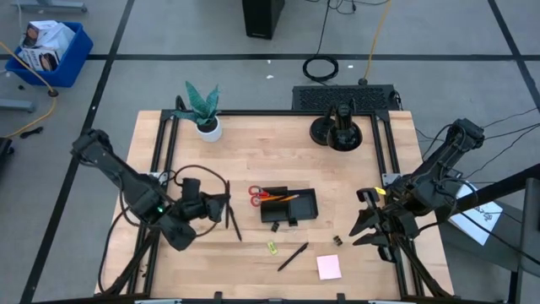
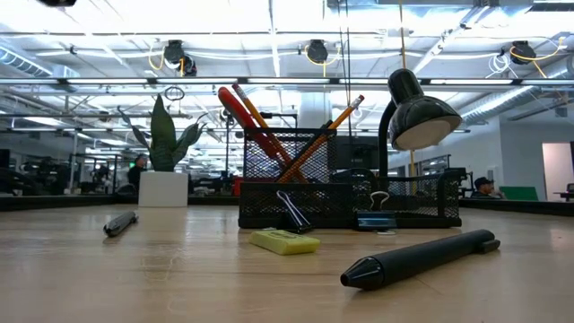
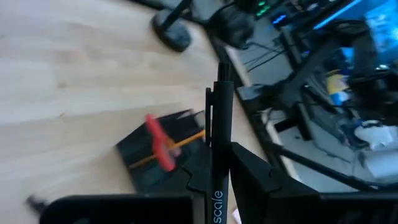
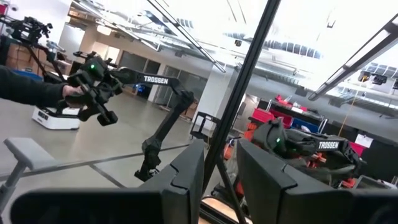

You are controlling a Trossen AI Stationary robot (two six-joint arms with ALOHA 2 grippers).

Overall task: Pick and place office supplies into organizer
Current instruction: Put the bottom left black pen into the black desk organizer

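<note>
Wooden tabletop (image 1: 253, 152), lab hall behind it; the organizer (image 1: 291, 209) sits near the middle with red scissors (image 1: 256, 196) and orange pencils (image 1: 281, 198) already standing in it. Your left gripper (image 1: 221, 207) hangs just off the tray's left side, and the left wrist view shows its fingers (image 3: 252, 177) clamped on a black pen (image 3: 221, 137), the barrel running up between them, the organizer (image 3: 158, 158) off to one side. So you look to be mid-carry: pen picked, not yet dropped in. The next move calls for bringing the pen tip over an open compartment, clear of the scissors (image 3: 158, 140) and pencils, tilting it so it goes in end first, then letting go. Watch the pen's length; it may tip out of a low tray or knock what already stands there. Your right gripper (image 1: 369, 226) waits over the table's right edge. The right wrist view shows its fingers (image 4: 186, 174) held apart with only a thin dark strand between them, likely a cable or frame rod; nothing of the task appears gripped, so treat it as free. Yet to go, loose on the wood in front of the tray: a second pen (image 1: 293, 256), a yellow-green piece (image 1: 272, 247), a small clip (image 1: 336, 241) and the pink pad (image 1: 329, 267).
</note>
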